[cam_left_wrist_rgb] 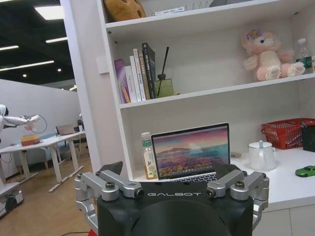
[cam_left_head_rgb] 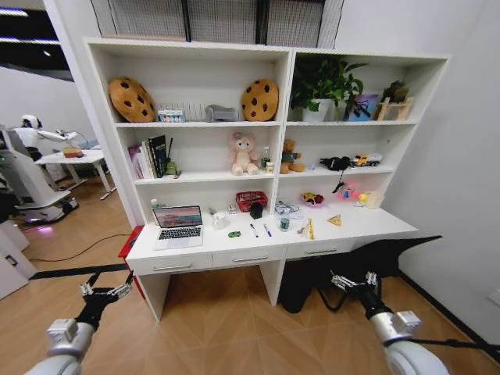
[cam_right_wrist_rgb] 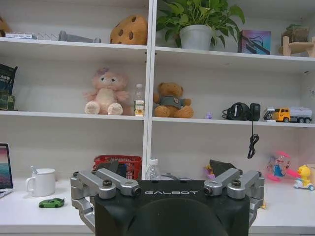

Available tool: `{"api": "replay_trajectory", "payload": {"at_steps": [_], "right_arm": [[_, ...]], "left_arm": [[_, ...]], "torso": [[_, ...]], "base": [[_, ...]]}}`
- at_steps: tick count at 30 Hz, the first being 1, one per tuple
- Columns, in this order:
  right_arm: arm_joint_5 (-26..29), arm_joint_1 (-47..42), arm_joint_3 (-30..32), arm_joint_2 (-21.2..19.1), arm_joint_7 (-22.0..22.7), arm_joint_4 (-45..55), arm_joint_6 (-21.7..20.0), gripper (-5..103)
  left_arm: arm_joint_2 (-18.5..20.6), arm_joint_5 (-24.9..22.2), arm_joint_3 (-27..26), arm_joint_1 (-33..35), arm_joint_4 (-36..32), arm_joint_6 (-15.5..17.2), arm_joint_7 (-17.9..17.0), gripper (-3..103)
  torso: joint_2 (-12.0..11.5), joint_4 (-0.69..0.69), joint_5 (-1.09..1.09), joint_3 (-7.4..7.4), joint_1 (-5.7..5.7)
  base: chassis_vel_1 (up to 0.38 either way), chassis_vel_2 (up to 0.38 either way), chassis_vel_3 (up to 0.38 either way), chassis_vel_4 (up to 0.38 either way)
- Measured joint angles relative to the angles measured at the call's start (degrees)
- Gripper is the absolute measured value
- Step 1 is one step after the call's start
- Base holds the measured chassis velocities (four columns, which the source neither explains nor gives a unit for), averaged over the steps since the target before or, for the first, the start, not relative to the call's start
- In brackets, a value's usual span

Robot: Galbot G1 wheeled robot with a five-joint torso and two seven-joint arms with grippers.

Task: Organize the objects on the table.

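The long white table (cam_left_head_rgb: 375,226) stands ahead of me, joined to a tall shelf unit. On its left part an open silver-white laptop (cam_left_head_rgb: 178,225) (cam_left_wrist_rgb: 191,150) shows a lit screen. A tiny green toy car (cam_left_head_rgb: 234,233) (cam_left_wrist_rgb: 306,171) (cam_right_wrist_rgb: 51,202) lies to its right, then a black pen (cam_left_head_rgb: 254,230) and a blue pen (cam_left_head_rgb: 267,230). My left gripper (cam_left_head_rgb: 105,292) (cam_left_wrist_rgb: 170,169) hangs open, raised and short of the desk's left end. On the other side, the right gripper (cam_left_head_rgb: 354,281) (cam_right_wrist_rgb: 167,167) is open above desk height, in front of the desk's right part. Both hold nothing.
A red basket (cam_left_head_rgb: 251,201) (cam_right_wrist_rgb: 118,164), a white mug (cam_left_wrist_rgb: 261,155) (cam_right_wrist_rgb: 42,182), a bottle (cam_left_wrist_rgb: 149,156) and small toys (cam_left_head_rgb: 348,191) share the desktop. Plush toys and cookie cushions fill the shelves. A black shape (cam_left_head_rgb: 375,266) lies under the desk's right end. Another robot and a small table (cam_left_head_rgb: 74,160) stand far left.
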Motion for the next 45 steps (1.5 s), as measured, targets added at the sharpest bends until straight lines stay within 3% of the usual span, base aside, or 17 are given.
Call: {"api": "replay_trajectory", "payload": {"at_steps": [11,33,45], "right_arm": [[2.16,-0.25,0.06,0.04,-1.91,-0.11,1.41,100],[0.42,0.43,0.07,0.07,-1.41,-0.75,1.78,100],[1.3,-0.26,0.25,0.02,-4.03,-1.17,2.82,100]], "left_arm": [[0.15,0.09,0.02,-0.51,-0.03,0.13,0.02,100],[-0.08,0.3,0.34,-0.81,0.36,0.18,0.13,100],[-0.23,0.3,0.43,-0.7,0.33,0.18,0.12,100]], "torso": [[0.0,0.0,0.0,0.0,-0.01],[-0.02,0.02,0.01,0.01,0.04],[0.01,0.0,0.0,0.0,-0.02]], "base": [[0.0,0.0,0.0,0.0],[-0.072,0.065,0.081,-0.077],[0.0,0.0,0.0,0.0]]}}
